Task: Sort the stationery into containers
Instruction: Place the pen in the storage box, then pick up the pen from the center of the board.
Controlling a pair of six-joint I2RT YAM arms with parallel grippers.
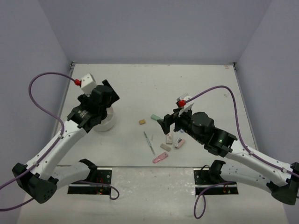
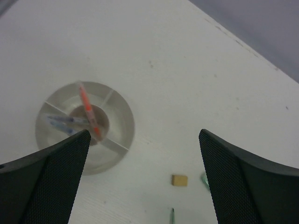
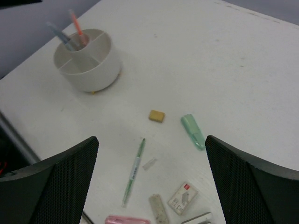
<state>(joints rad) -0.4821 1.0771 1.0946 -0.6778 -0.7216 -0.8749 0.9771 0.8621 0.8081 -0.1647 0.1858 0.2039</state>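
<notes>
The round white container (image 2: 125,122) stands on the table, split into compartments. An orange pen (image 2: 88,109) and a grey-blue pen (image 2: 65,120) lean in its middle compartment, and the right wrist view shows both upright in the container (image 3: 93,77). My left gripper (image 2: 144,140) hangs open just above and beside it, with nothing between the fingers. My right gripper (image 3: 152,140) is open over the loose stationery: a tan eraser (image 3: 156,115), a green marker (image 3: 193,131), a thin green pen (image 3: 134,170), a grey eraser (image 3: 159,209), a white labelled eraser (image 3: 182,198) and a pink marker (image 3: 127,220).
From above, the container (image 1: 108,125) sits left of centre, half under the left gripper (image 1: 106,97). The loose items lie mid-table in front of the right gripper (image 1: 166,122), from the tan eraser (image 1: 142,122) down to the pink marker (image 1: 160,158). Grey walls enclose the table.
</notes>
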